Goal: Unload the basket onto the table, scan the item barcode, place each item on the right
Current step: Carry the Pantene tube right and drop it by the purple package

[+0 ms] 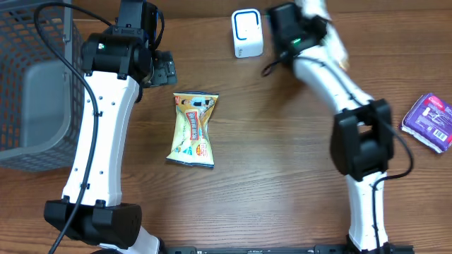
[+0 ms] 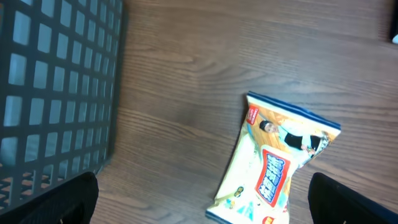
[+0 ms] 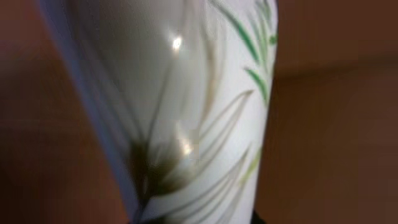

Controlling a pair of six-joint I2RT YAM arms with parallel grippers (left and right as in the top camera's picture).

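Upper right of the overhead: right gripper pinches one white tube beside one scanner. In the wrist view we see its long axis top-to-bottom. Left gripper wide, empty. One yellow packet, one purple packet.

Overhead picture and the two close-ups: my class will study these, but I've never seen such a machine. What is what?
Two white robot arms work at a wooden table. The overhead picture looks down from above; the other two come from a camera on each wrist. On the table lie a yellow snack packet, a purple packet, a white scanner and a grey basket. The left gripper is open and empty. The right gripper appears to hold a white tube with green leaf print beside the scanner.
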